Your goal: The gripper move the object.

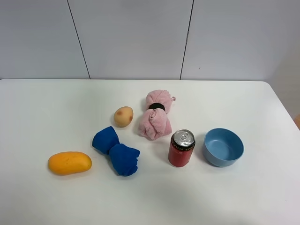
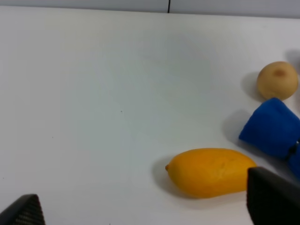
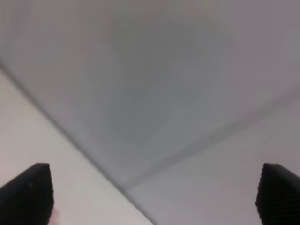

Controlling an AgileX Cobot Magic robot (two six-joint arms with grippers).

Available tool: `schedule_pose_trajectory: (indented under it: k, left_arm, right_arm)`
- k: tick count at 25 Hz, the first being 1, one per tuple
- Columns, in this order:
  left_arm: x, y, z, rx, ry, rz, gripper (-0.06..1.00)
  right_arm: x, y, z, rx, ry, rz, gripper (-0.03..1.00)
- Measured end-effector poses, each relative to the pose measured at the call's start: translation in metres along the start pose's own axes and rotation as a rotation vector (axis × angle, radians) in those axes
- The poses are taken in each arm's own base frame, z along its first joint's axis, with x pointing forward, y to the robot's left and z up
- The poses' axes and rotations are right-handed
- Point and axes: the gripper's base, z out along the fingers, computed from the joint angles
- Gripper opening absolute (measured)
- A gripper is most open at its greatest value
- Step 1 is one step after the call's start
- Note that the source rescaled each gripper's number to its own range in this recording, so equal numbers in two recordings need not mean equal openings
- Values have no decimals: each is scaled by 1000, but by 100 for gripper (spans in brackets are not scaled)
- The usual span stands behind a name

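The orange-yellow mango-like fruit (image 1: 69,162) lies on its side on the white table (image 1: 234,197), at the front left. In the left wrist view the fruit (image 2: 211,171) lies just ahead of my left gripper (image 2: 147,208), close to one black fingertip (image 2: 272,199). The left fingers stand wide apart and hold nothing. My right gripper (image 3: 152,197) is also open and empty, and its view shows only blurred pale surfaces. Neither arm shows in the exterior high view.
A blue cloth bundle (image 1: 116,151) lies right of the fruit. A tan potato (image 1: 123,116), a pink cloth bundle (image 1: 156,115), a red soda can (image 1: 181,148) and a blue bowl (image 1: 223,146) sit further right. The table's far edge meets a white wall.
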Motion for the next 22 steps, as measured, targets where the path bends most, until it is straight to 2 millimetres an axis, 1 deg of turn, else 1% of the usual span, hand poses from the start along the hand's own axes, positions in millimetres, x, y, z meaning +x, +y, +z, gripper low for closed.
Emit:
schedule_pose_trajectory:
  k: [2, 3, 6, 10, 16, 19, 20, 22]
  left_arm:
    - [0, 0, 0, 0, 0, 0, 100]
    - [0, 0, 0, 0, 0, 0, 100]
    - [0, 0, 0, 0, 0, 0, 100]
    - [0, 0, 0, 0, 0, 0, 100]
    - [0, 0, 0, 0, 0, 0, 100]
    - [0, 0, 0, 0, 0, 0, 100]
    - [0, 0, 0, 0, 0, 0, 100]
    - [0, 0, 0, 0, 0, 0, 100]
  right_arm:
    - [12, -32, -30, 96, 27, 24, 67]
    - [17, -45, -46, 127, 31, 39, 67]
    - [30, -72, -91, 172, -22, 102, 67]
    - [48, -98, -145, 174, -125, 205, 67]
    - [78, -113, -211, 30, -282, 271, 67]
    - [97, -121, -240, 86, -302, 337, 67]
    - [104, -121, -250, 116, -300, 360, 67]
    - [119, -116, -265, 158, -288, 395, 67]
